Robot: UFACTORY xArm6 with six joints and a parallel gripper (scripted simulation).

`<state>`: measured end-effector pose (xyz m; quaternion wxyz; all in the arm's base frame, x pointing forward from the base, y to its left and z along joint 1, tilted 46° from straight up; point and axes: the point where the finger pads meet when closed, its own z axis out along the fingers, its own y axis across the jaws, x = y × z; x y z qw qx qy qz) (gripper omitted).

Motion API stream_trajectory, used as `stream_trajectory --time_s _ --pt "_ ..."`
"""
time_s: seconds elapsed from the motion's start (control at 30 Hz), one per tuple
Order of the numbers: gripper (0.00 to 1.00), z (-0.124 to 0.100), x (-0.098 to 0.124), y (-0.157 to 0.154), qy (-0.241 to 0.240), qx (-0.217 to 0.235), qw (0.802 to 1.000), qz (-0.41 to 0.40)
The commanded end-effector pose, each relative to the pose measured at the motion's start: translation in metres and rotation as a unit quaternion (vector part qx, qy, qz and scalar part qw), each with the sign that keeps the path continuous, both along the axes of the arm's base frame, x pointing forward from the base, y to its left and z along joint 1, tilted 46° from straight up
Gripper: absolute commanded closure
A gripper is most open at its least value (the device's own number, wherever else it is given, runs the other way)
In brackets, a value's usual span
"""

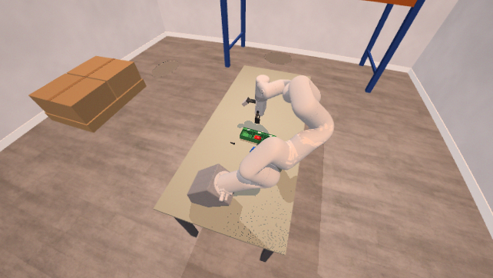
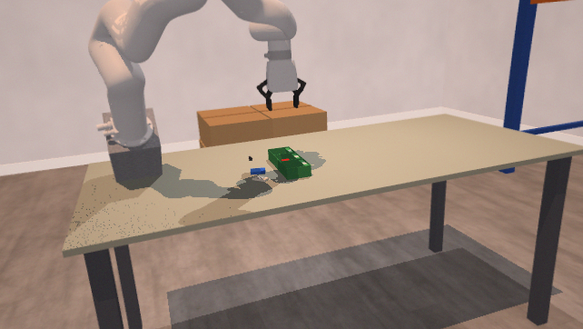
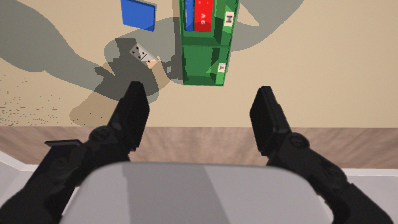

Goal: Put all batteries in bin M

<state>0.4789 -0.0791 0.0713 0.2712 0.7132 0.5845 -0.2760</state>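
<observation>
A green bin row (image 3: 206, 42) lies on the table; it also shows in the top and exterior views (image 1: 256, 135) (image 2: 289, 162). Its far compartment carries the label M (image 3: 229, 19) and holds a red battery (image 3: 202, 15) and a blue battery (image 3: 189, 15) side by side. The near compartment (image 3: 200, 62) looks empty. My gripper (image 3: 200, 97) (image 2: 281, 107) is open and empty, and hangs high above the table near the bin's near end. A flat blue block (image 3: 137, 14) and a small white domino-like piece (image 3: 140, 53) lie on the table beside the bin.
A small black thing (image 2: 250, 158) lies on the table apart from the bin. The robot base (image 2: 135, 159) stands at the table's end. A cardboard box (image 1: 88, 90) and blue rack legs (image 1: 226, 34) stand on the floor.
</observation>
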Motion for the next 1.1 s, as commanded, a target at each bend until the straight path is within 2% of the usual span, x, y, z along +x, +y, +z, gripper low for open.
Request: stream_trajectory --time_s 0.0,1.07 --pt "0.0 0.0011 0.0012 0.0009 -0.002 0.0 1.0 0.001" --pt "0.0 0.0011 0.0012 0.0009 -0.002 0.0 1.0 0.001"
